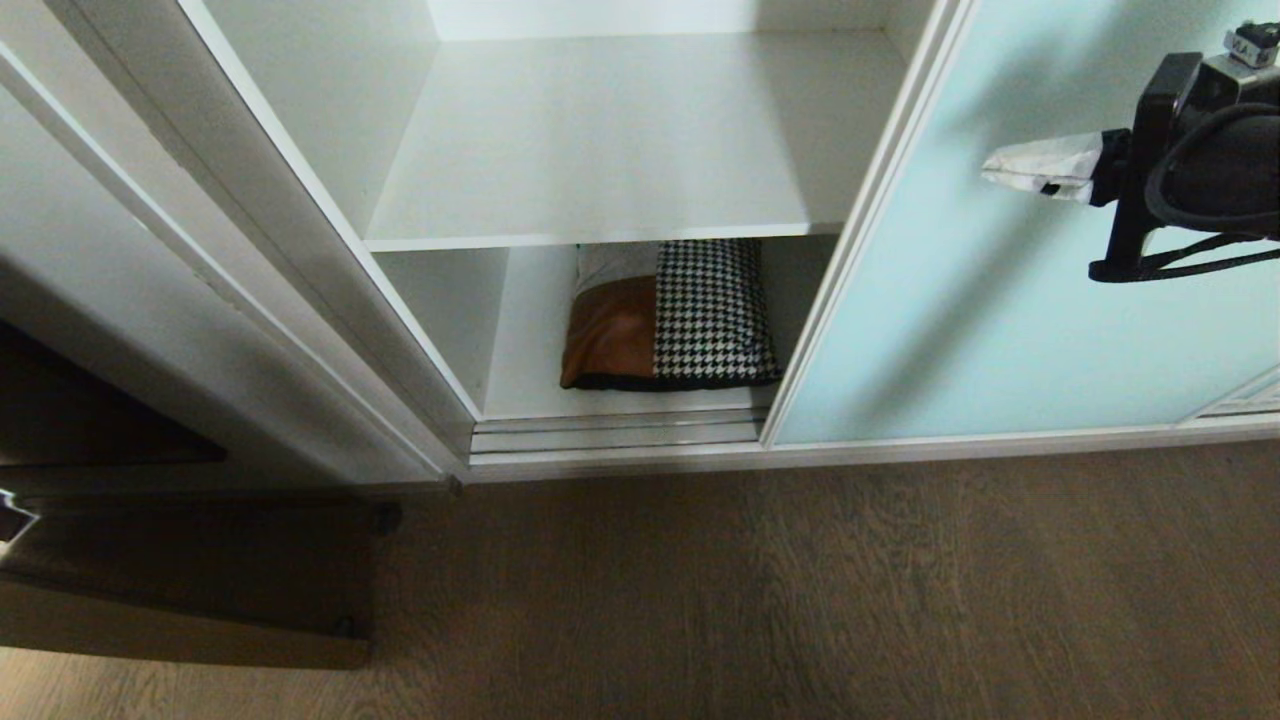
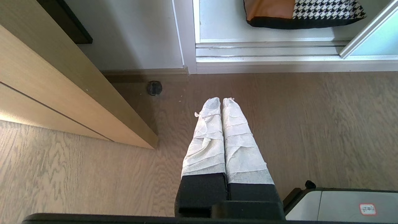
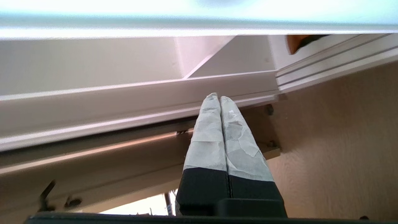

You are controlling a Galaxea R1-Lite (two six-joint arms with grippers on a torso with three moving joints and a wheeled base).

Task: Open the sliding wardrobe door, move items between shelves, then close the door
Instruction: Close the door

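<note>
The frosted aqua sliding wardrobe door [image 1: 1010,300] stands slid to the right, leaving the compartment open. A houndstooth cushion [image 1: 670,315] with a tan patch lies on the bottom shelf [image 1: 525,380], also seen as the cushion [image 2: 298,14] in the left wrist view. The upper white shelf [image 1: 620,140] is bare. My right gripper [image 1: 990,170] hangs shut and empty in front of the door's glass, pointing left; the same right gripper [image 3: 219,98] faces the wardrobe's left frame. My left gripper [image 2: 222,100] is shut, parked low over the floor.
The white wardrobe side panel [image 1: 250,260] rises at the left, with a dark wooden furniture piece [image 1: 180,570] beside it on the floor. The door's floor track [image 1: 615,435] runs along the wardrobe's front. A small black doorstop [image 2: 154,87] sits on the wooden floor [image 1: 800,600].
</note>
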